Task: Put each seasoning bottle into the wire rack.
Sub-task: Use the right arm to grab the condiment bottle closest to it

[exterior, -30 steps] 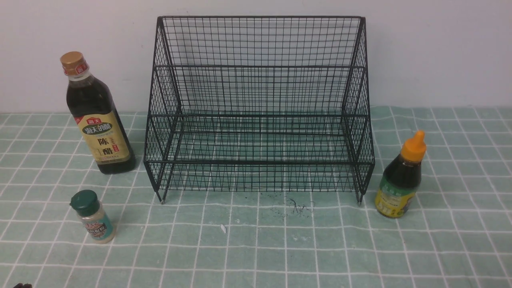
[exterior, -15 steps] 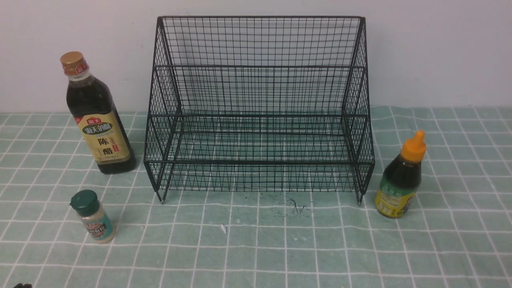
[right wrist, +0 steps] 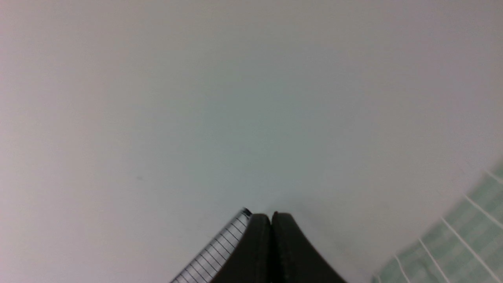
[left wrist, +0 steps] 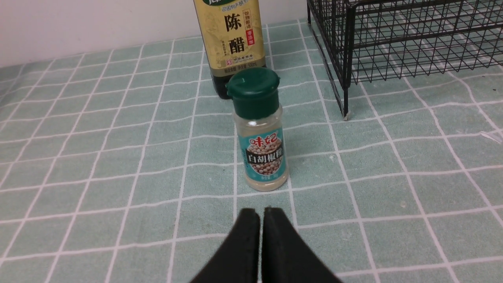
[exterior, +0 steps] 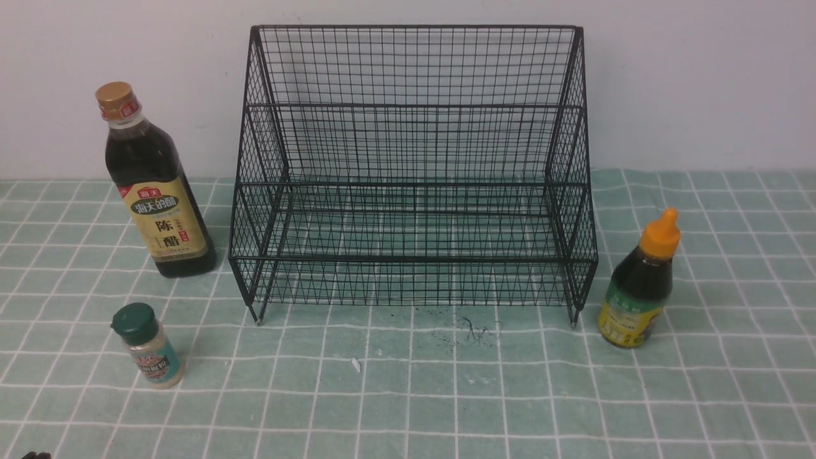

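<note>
The black wire rack [exterior: 414, 172] stands empty at the back middle of the table. The tall dark vinegar bottle [exterior: 156, 185] with gold cap stands left of it. The small shaker jar [exterior: 148, 347] with green lid stands in front of that bottle. The dark bottle with orange nozzle cap [exterior: 639, 284] stands right of the rack. In the left wrist view my left gripper [left wrist: 261, 212] is shut and empty, just short of the shaker jar [left wrist: 260, 129], with the vinegar bottle [left wrist: 232, 39] behind it. My right gripper [right wrist: 271, 215] is shut and empty, facing the wall beside a corner of the rack [right wrist: 220, 247].
A green checked cloth [exterior: 408, 395] covers the table up to a pale wall [exterior: 701, 76]. Dark specks [exterior: 468, 331] and a small white scrap [exterior: 356, 364] lie in front of the rack. A dark bit of my left arm [exterior: 35, 455] shows at the lower left corner.
</note>
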You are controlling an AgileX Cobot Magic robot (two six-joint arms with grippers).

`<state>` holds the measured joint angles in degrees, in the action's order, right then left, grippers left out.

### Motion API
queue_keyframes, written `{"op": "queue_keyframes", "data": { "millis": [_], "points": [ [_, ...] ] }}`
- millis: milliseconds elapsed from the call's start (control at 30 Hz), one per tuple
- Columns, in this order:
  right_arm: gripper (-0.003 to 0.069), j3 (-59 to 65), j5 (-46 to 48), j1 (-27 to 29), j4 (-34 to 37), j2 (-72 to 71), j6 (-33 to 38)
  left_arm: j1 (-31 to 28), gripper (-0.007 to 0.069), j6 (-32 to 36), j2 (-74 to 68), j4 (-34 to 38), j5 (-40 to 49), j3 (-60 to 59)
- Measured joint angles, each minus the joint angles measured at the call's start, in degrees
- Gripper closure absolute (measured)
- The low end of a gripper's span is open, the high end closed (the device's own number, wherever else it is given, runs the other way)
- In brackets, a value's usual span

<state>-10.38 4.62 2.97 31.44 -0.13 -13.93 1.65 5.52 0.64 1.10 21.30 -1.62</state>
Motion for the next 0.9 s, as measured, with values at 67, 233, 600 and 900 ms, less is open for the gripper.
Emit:
{"op": "queue_keyframes", "data": {
  "millis": [67,233,600,900],
  "points": [
    [0.0672,-7.3,4.9,0.0,-3.2,3.3,2.2,0.0,0.0631,0.0,0.0,0.0,0.0,0.0],
    [0.0672,-27.5,27.9,0.0,-8.5,20.1,9.2,0.0,0.0631,0.0,0.0,0.0,0.0,0.0],
    [0.0655,-55.1,58.7,0.0,-13.9,62.0,16.3,0.0,0.0631,0.0,0.0,0.0,0.0,0.0],
    [0.0412,-70.7,63.2,-7.1,-18.4,86.3,17.0,0.0,0.0631,0.0,0.0,0.0,0.0,0.0]
  ]
}}
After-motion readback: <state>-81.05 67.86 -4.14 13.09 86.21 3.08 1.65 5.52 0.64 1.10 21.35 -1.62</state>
